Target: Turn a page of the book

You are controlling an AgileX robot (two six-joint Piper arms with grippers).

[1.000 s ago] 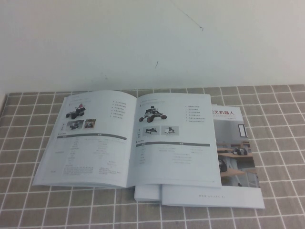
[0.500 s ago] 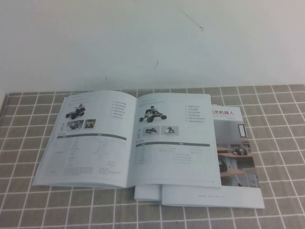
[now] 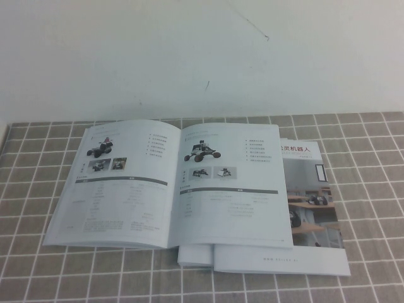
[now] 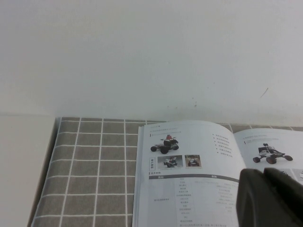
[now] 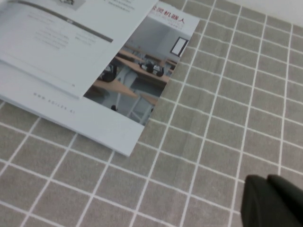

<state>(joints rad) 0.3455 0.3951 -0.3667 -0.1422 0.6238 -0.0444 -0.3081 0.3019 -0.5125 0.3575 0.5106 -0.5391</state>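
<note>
Book [image 3: 167,183] is lying open and flat on the grey checked tablecloth [image 3: 366,151], spine running front to back, sitting on top of a couple of booklets [image 3: 312,214] with an office photo on the cover. The page [image 3: 230,186] to flip is the right-hand leaf, so its free edge points toward the right arm's side, and my guess is that arm gets the job. Neither arm shows in the high view. Right gripper [image 5: 272,201] is just a dark blob at the corner of its own wrist view, hovering over bare cloth out past the booklets' corner, well clear of the paper; it's closed. Left gripper [image 4: 270,196] is a similar dark lump in its wrist view, out in front of the open spread, and same deal, closed. Nothing is touching the page yet.
</note>
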